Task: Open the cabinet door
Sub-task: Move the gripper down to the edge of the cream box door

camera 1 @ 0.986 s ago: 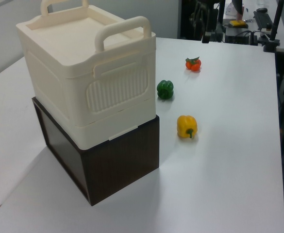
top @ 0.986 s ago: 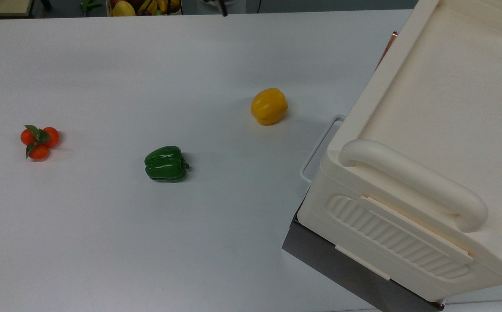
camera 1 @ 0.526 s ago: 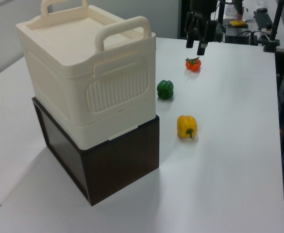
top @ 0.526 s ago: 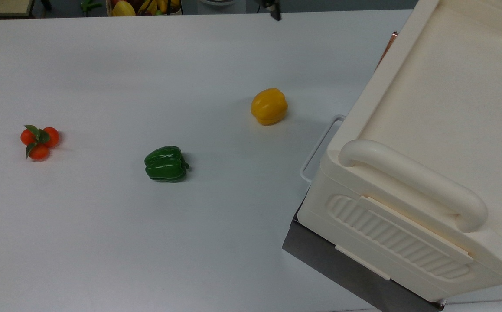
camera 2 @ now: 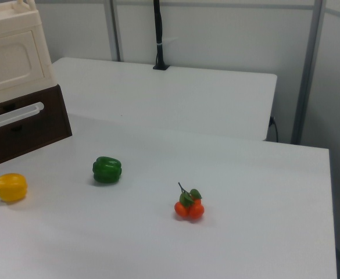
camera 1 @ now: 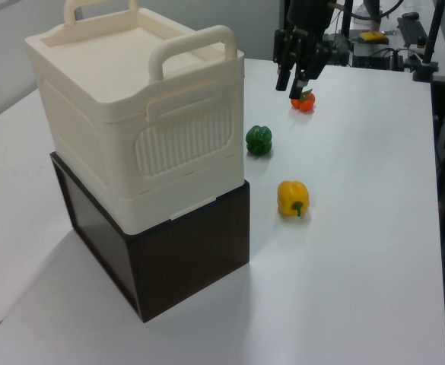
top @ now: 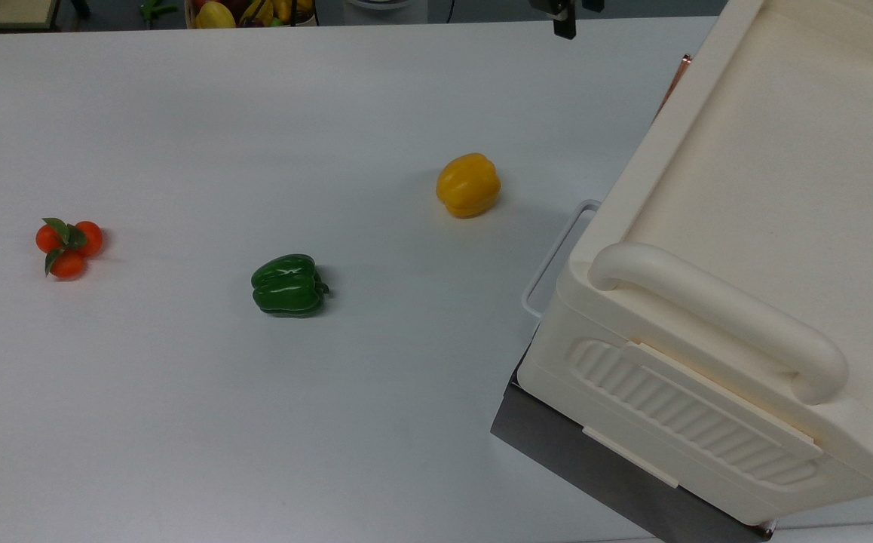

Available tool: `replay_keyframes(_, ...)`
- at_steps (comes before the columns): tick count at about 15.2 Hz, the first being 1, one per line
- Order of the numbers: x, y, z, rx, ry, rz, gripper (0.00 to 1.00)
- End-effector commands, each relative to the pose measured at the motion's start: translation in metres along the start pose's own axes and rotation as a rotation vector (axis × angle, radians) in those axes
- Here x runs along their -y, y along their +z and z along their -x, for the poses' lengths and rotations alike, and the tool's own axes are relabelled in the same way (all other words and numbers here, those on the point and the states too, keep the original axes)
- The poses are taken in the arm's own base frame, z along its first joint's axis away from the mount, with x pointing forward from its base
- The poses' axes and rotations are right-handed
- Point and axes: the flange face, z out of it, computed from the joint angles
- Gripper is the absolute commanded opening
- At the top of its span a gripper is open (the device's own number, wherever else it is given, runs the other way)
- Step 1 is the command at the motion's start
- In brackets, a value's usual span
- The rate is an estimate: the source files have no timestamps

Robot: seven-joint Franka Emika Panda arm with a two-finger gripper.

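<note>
Approach step: pincer spread, high near tabletop far edge. Cabinet door shut; next, reach its handle.

I log the cabinet door as shut. In the right view it is a flat dark brown panel with a pale bar handle, standing upright and flush in the front of the dark cabinet beneath the cream box, at the right view's upper left. In the top view I see its pale grey-white loop handle, sticking out left of the cabinet.
</note>
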Motion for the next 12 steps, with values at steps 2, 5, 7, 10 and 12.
replay_keyframes(2,-0.004,0.004,-0.009,-0.058,-0.062,0.033,0.31)
replay_keyframes(5,-0.002,0.011,-0.020,-0.101,-0.080,0.052,0.30)
replay_keyframes(7,-0.004,0.018,-0.026,-0.127,-0.091,0.060,0.30)
replay_keyframes(10,-0.008,0.021,-0.032,-0.173,-0.096,0.081,0.30)
replay_keyframes(12,-0.009,0.027,-0.036,-0.187,-0.127,0.086,0.31)
